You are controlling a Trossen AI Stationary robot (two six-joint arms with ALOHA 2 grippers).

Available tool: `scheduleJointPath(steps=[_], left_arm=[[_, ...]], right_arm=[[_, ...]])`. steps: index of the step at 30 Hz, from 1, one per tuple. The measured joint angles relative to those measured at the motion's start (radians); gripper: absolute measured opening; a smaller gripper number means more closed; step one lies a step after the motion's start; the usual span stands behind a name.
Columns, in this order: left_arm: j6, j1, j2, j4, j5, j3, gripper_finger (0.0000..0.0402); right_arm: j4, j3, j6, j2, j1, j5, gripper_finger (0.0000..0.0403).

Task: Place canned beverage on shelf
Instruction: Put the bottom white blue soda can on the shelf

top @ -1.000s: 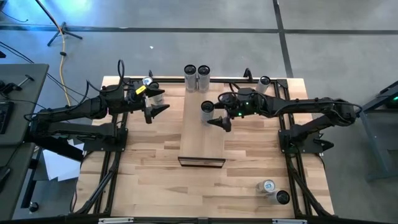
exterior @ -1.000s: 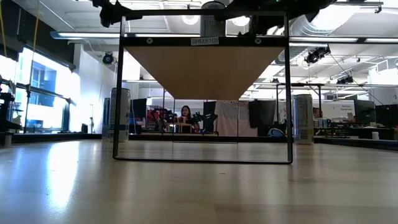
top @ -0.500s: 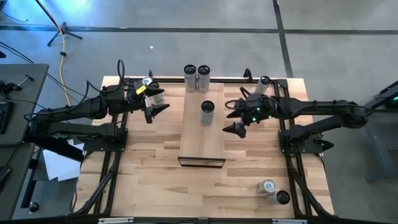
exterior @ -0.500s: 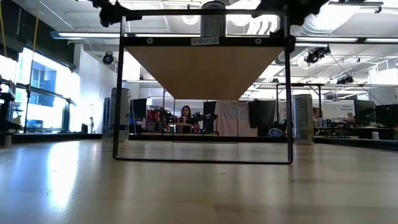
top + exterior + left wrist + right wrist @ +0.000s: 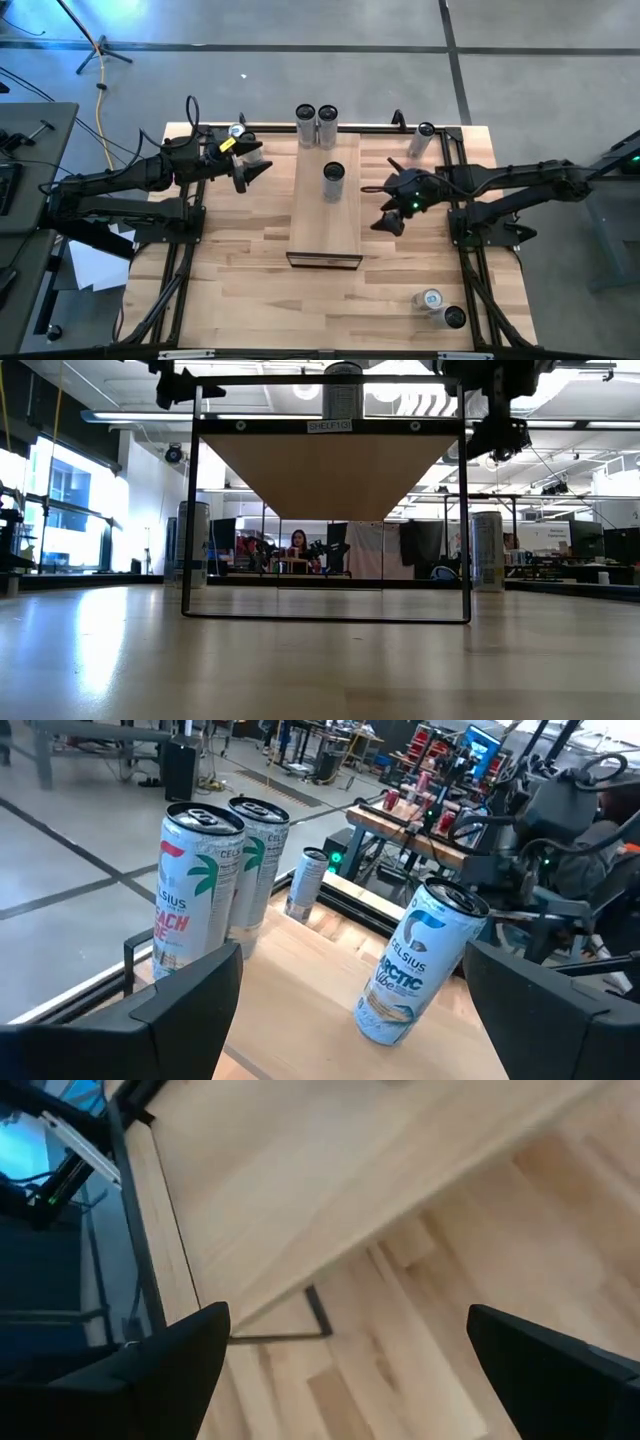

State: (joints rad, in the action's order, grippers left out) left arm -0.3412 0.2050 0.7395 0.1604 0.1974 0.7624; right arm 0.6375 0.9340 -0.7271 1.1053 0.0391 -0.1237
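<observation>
High view: shelf sits in the middle of the table, a long pale board. 3 cans are on it. 2 Celsius cans stand side by side, touching, at the far end. 1 Celsius Arctic Vibe can stands alone near the middle, upright, apart from the other 2. Right gripper hangs over the table just to the right of the shelf, near that lone can but not touching it; fingers wide open, holding nothing. Left gripper waits over the table's far left part, fingers open too, empty. Another can stands at the far right of the table, & 2 more cans are close together at the near right corner. Low view: a person sits far off in the room.
</observation>
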Motion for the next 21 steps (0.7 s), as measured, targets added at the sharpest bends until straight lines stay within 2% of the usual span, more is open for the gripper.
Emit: scheduleJointPath(steps=[4,7,15,19,21], left_arm=[[-0.004,0.000,0.000,0.000,-0.002,0.000,0.0351],[0.033,0.000,0.000,0.000,-0.010,0.000,0.0351],[0.118,0.000,0.000,0.001,-0.036,0.000,0.0351],[0.121,0.000,0.000,0.001,-0.072,0.000,0.0351],[0.134,0.000,0.000,0.001,-0.086,0.000,0.0351]], right_arm=[[-0.019,0.000,-0.147,0.000,0.031,-0.003,0.0394],[-0.100,0.000,-0.221,0.000,0.077,0.001,0.0394],[-0.337,0.001,-0.498,0.022,0.203,0.249,0.0394],[-0.434,0.001,-0.659,0.069,0.258,0.277,0.0394],[-0.472,0.032,-0.683,0.120,0.290,0.283,0.0394]])
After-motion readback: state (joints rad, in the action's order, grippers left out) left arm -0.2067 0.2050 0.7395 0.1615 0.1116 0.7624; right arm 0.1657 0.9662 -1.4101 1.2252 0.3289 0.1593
